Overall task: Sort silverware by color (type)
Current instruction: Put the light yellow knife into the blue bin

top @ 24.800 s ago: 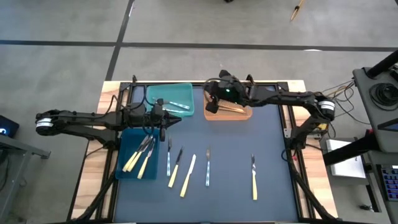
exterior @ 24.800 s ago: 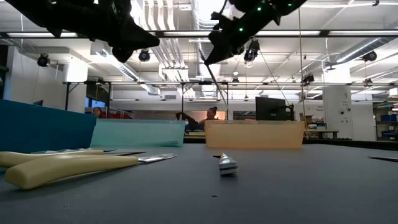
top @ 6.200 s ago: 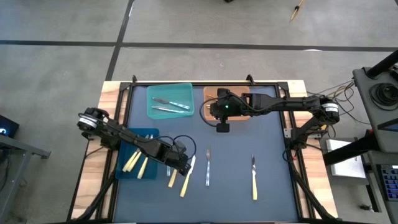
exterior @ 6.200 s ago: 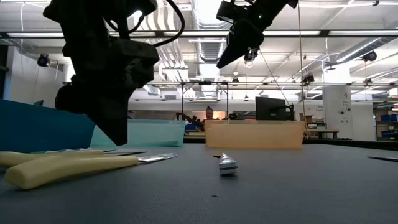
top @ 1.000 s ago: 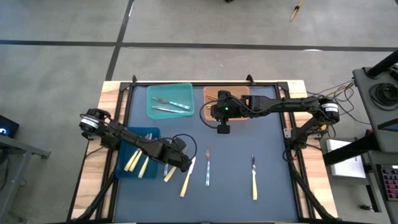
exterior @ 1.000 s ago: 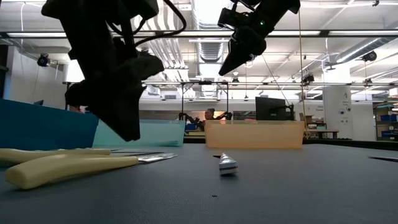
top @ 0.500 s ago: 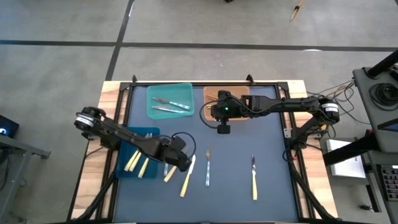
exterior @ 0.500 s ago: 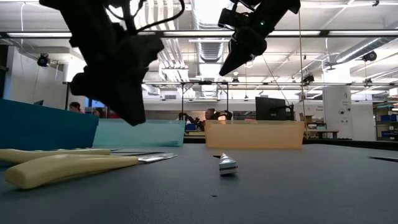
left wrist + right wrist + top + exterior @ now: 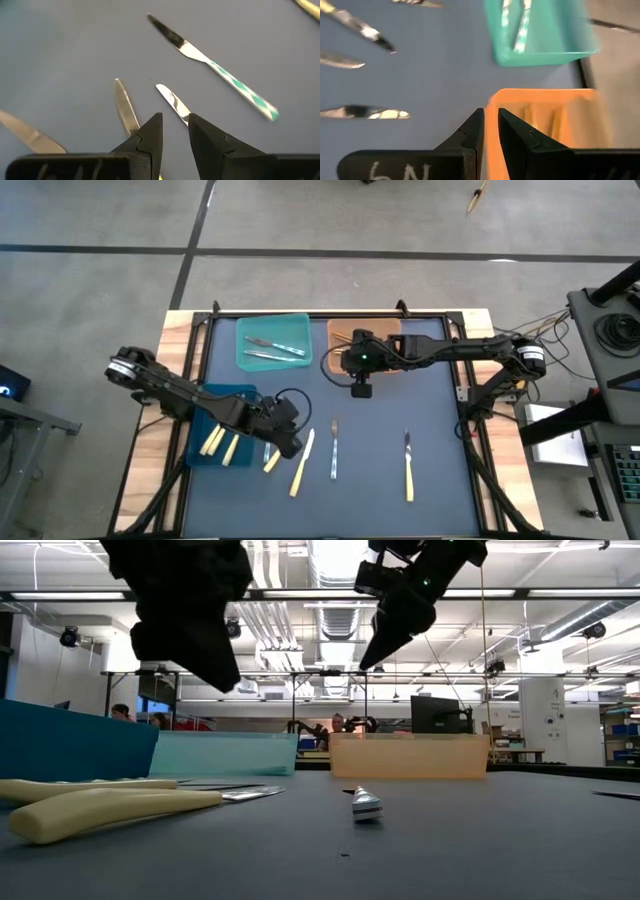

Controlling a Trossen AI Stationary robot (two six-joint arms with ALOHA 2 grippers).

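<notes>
**Op A:** Left gripper (image 9: 289, 446) at 7 o'clock, fingers a slit apart. Is it holding anything?

**Op B:** I can't tell. The yellow knife (image 9: 271, 463) lies just beside it, and crowded blades risk a double pick. Right gripper (image 9: 361, 389) waits at 12 o'clock, barely parted and empty.

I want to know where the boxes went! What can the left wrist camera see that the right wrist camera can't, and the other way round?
Only the left wrist view: a knife's teal-patterned handle. Only the right wrist view: the green bin with silverware inside, and the orange bin. Both: the dark mat with loose knives lying on it.
</notes>
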